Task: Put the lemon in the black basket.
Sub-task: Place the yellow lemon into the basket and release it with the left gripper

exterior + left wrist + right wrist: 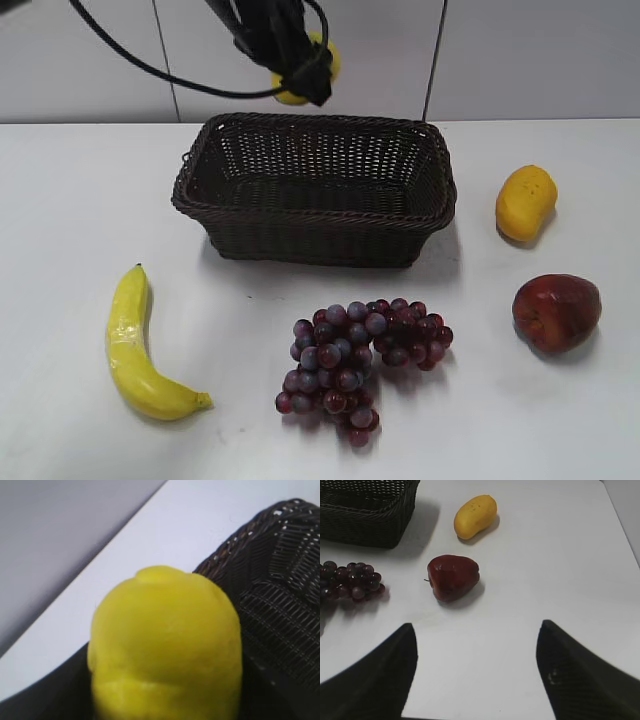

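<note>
The left gripper (305, 70) held the lemon (165, 647) clenched in its fingers, aloft behind the black basket (315, 190); lowering and release remained; the right gripper (477, 672) hung spread, idle.

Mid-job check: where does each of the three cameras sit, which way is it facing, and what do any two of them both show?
Exterior view: in front of the table, slanting down at the black basket, banana and grapes; the left gripper holds the lemon above the far rim.
Left wrist view: behind the lemon, facing the basket's corner; no fingers clearly visible.
Right wrist view: well above the table, facing the red apple and mango; right gripper open, empty.
Shared: every view shows the basket.
</note>
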